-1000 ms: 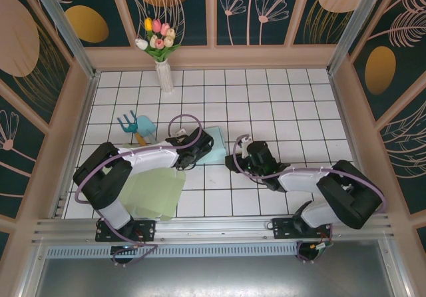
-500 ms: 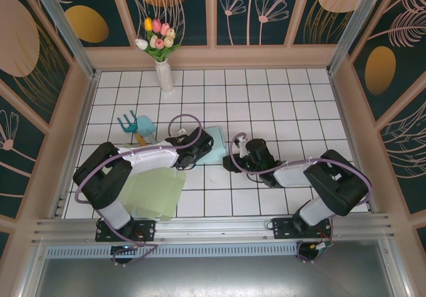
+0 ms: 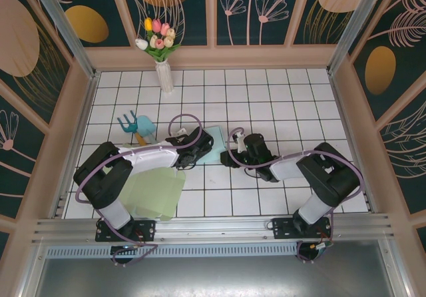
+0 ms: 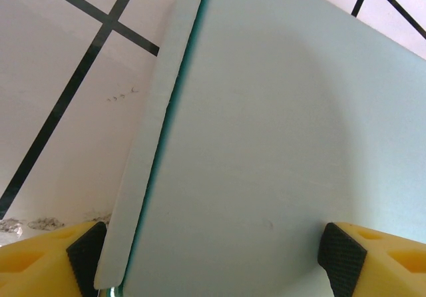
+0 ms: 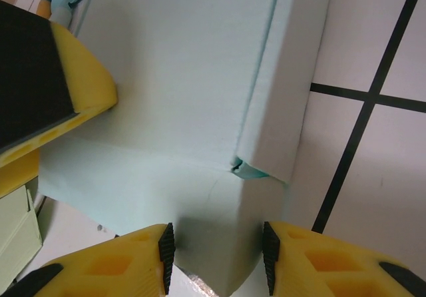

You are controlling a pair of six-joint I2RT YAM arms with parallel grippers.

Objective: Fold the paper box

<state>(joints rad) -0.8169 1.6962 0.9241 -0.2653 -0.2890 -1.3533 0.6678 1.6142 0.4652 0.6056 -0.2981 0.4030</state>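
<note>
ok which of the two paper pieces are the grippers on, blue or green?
The pale blue box mid-table: the left gripper and right gripper both straddle it. The green sheet lies flat by the left arm's base.

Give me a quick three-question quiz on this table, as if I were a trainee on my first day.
1. True or false: the paper box sits between the fingers of both the left gripper and the right gripper.
2. What stands on the table by the far wall? A) a vase of tulips B) a coffee mug C) a desk lamp
3. What colour is the flat sheet lying near the left arm's base?

Key: 1 true; 2 A; 3 pale green.
</note>
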